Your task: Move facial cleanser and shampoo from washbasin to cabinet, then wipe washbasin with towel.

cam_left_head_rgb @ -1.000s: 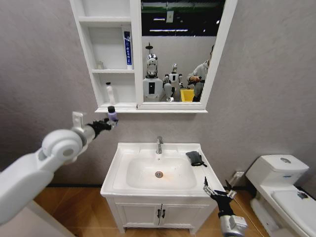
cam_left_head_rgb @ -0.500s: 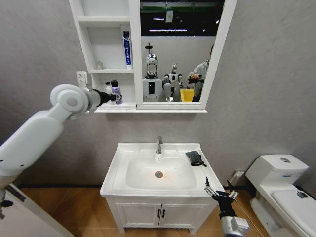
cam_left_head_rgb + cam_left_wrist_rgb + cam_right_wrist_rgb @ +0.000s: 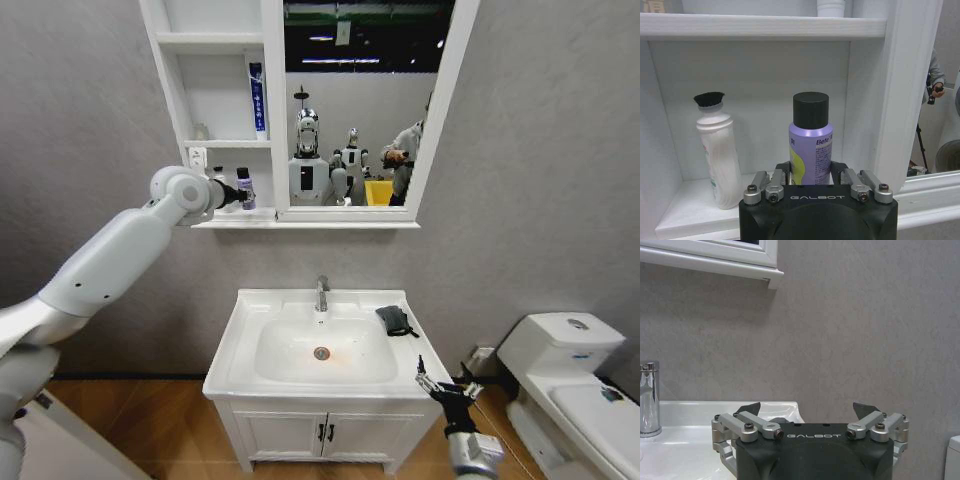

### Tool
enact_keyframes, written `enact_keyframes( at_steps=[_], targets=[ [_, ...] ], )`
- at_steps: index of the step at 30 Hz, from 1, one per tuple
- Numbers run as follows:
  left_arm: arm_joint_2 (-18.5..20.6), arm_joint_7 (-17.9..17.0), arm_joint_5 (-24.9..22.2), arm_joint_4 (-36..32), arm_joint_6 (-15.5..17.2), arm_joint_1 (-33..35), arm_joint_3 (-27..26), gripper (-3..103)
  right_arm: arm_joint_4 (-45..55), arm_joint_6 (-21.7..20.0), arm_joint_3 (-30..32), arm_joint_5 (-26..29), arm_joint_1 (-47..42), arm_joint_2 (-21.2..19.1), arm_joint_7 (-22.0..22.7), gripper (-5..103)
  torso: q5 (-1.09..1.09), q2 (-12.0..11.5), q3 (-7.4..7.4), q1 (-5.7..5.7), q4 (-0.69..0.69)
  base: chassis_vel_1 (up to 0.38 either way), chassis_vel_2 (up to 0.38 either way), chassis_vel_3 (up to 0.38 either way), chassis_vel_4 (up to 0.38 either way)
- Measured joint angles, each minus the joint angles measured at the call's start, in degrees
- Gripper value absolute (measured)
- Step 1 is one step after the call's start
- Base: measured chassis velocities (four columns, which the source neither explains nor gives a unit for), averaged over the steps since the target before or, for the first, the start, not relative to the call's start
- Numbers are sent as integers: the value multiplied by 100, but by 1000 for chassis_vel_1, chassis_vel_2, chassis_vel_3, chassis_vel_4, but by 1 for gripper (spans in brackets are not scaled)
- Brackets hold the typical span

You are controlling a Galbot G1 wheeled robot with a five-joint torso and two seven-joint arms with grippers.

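My left gripper reaches into the lowest shelf of the cabinet and is shut on the purple shampoo bottle with its black cap. The bottle stands upright; its base is hidden behind the gripper body. Beside it on the same shelf stands the white facial cleanser bottle, upright and apart from the fingers. The dark towel lies on the right rim of the washbasin. My right gripper hangs open low by the basin's front right corner, holding nothing.
A blue tube stands on the shelf above. The mirror's frame is close beside the purple bottle. The chrome tap rises behind the bowl. A toilet stands to the right, and the vanity doors are below.
My left arm has lifted the purple bottle from below the cabinet's edge up and rightward into the lowest shelf, next to the white bottle. The right gripper has stayed at about the same height.
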Motion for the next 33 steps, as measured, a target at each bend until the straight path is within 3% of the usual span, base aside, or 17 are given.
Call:
enact_keyframes(
  at_steps=[5,15,24,28,32,33],
  targets=[
    [-242,320,445,396,-5,-78,118,42,-61,16,35,15,-3,18,0,100,1,0,0,0,-1,0,0,0,0],
    [-523,608,995,1016,-10,-92,145,42,-146,52,88,82,-2,55,34,100,-1,0,0,-1,0,0,0,0,0],
    [-545,772,1079,1171,-13,-60,125,41,-131,-48,32,117,156,20,127,100,-1,0,0,-1,0,0,0,0,0],
    [-571,772,1078,1216,-16,-41,96,52,-131,-63,23,122,167,5,132,100,-1,0,0,0,-1,0,0,0,0],
    [-501,739,1137,1099,-16,84,7,73,-138,-61,55,118,125,8,125,100,-1,0,0,0,-2,0,0,0,0],
    [-501,739,1137,1099,-16,84,7,73,-138,-61,55,118,125,8,125,100,-1,0,0,0,-2,0,0,0,0]
  ],
)
